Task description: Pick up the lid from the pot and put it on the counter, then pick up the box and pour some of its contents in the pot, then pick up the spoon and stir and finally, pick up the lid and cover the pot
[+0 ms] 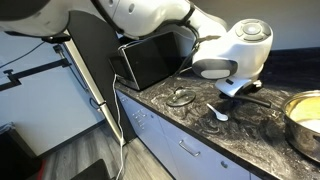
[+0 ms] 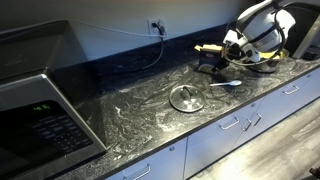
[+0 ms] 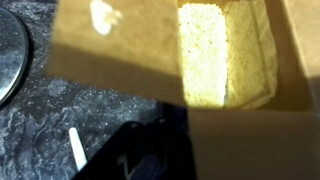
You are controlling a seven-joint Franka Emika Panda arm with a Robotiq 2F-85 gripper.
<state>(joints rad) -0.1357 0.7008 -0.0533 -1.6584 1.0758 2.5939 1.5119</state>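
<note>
My gripper [image 2: 232, 48] is closing on the dark blue box [image 2: 208, 47], which stands on the counter [image 2: 140, 115], by the pot [image 1: 303, 120]. In the wrist view the box [image 3: 215, 55] fills most of the frame, its top open on pale yellow contents, with one dark finger [image 3: 145, 150] below it. The glass lid [image 1: 180, 97] lies flat on the counter and shows in both exterior views [image 2: 185, 98] and at the left edge of the wrist view [image 3: 8, 55]. The white spoon [image 1: 222, 113] [image 2: 226, 84] lies on the counter between lid and pot, also in the wrist view [image 3: 77, 148].
A black microwave [image 1: 150, 60] stands on the counter beyond the lid; it also fills the near left of an exterior view [image 2: 40, 110]. White drawers [image 1: 185, 150] run under the counter. A cable [image 2: 130, 62] hangs along the back wall.
</note>
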